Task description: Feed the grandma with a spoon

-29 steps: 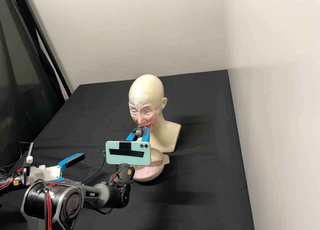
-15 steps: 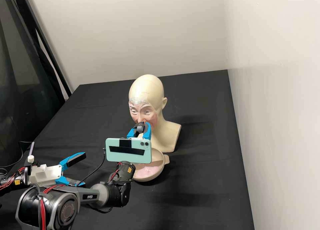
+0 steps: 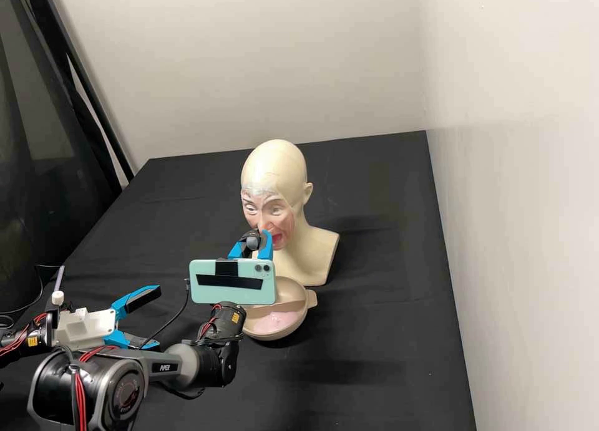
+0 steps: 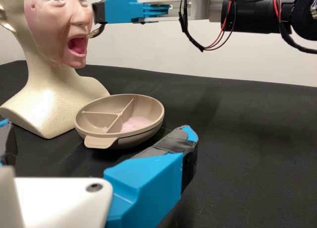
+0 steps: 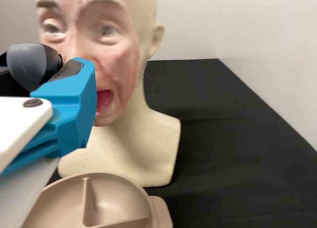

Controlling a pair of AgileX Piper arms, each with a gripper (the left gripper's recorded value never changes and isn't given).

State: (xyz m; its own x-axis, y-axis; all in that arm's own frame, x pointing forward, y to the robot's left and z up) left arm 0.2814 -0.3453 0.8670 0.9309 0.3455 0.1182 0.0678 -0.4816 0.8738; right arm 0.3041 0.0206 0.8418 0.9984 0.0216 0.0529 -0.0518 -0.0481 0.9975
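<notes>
Black counter [image 3: 374, 244] carries one mannequin head [image 3: 277, 200] and one tan bowl [image 3: 304, 294] just beside its base. In the left wrist view the head's mouth gapes open and the bowl shows three compartments, one holding pale pink food [image 4: 134, 123]. In the high view a mint-green phone [image 3: 234, 281], fixed across the right arm's wrist, covers part of that bowl. The right wrist view brings the one spoon [image 5: 28, 63] close, as a rounded grey handle end wedged against a blue finger [image 5: 69, 101]; I cannot make out its scoop end. Two arms come in from the near left. The right one stretches level above the bowl, its right tool [image 3: 253, 249] clenched on the spoon, tips close to the head's nose just above the mouth. The left tool [image 3: 148, 317] sits low near the counter's near left edge, fingers spread, grasping nothing.
</notes>
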